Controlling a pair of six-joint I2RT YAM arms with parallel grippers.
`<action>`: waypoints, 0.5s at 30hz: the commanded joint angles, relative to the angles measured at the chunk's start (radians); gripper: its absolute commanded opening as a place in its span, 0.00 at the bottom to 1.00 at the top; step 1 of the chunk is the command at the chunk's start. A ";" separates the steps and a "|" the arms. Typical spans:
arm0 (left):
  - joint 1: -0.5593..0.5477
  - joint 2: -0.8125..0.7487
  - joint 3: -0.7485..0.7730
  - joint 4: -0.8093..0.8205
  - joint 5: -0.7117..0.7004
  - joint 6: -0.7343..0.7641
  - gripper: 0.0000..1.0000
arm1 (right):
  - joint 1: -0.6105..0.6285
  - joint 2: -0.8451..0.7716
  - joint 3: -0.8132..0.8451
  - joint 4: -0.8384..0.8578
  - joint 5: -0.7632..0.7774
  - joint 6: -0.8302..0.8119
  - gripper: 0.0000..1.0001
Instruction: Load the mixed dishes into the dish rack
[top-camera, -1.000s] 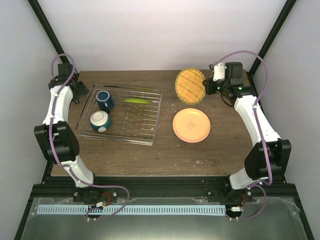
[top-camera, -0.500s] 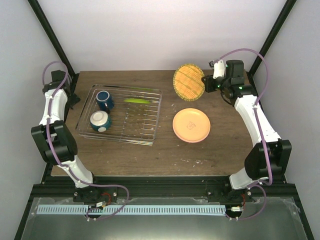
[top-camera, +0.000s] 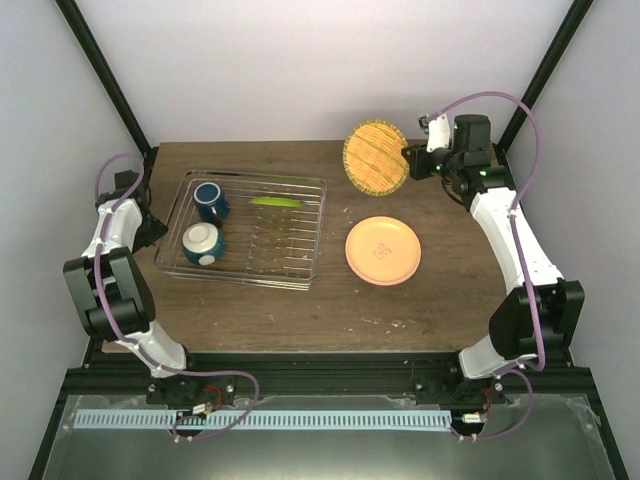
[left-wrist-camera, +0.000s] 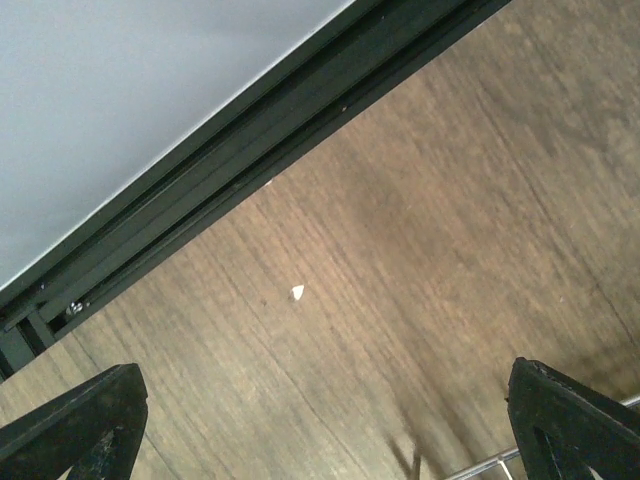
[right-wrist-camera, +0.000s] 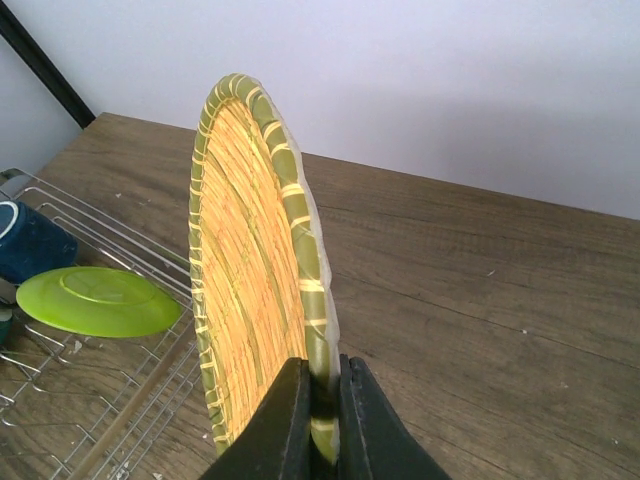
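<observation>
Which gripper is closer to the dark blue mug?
Left. The left gripper is just left of the dish rack holding the mug; the right gripper grips a yellow plate far right.

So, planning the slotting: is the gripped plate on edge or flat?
On edge: the yellow striped plate stands upright, rim pinched by the right gripper.

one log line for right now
right gripper: shut on striped plate, upright | left gripper: open | rack: mug, bowl, green plate | pink plate: table

Mug (top-camera: 210, 200), bowl (top-camera: 202, 243), green plate (top-camera: 274, 201) in rack (top-camera: 286, 252); pink plate (top-camera: 382, 250) flat to its R; yellow plate (top-camera: 375, 160) upright, airborne.
</observation>
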 joint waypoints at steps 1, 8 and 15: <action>-0.026 -0.046 -0.101 -0.043 0.047 -0.011 1.00 | 0.006 -0.003 0.065 0.074 -0.046 0.002 0.01; -0.074 -0.094 -0.172 -0.042 0.076 -0.045 1.00 | 0.028 0.005 0.088 0.079 -0.095 -0.017 0.01; -0.137 -0.117 -0.209 -0.042 0.109 -0.094 1.00 | 0.098 -0.047 -0.005 0.173 -0.155 -0.111 0.01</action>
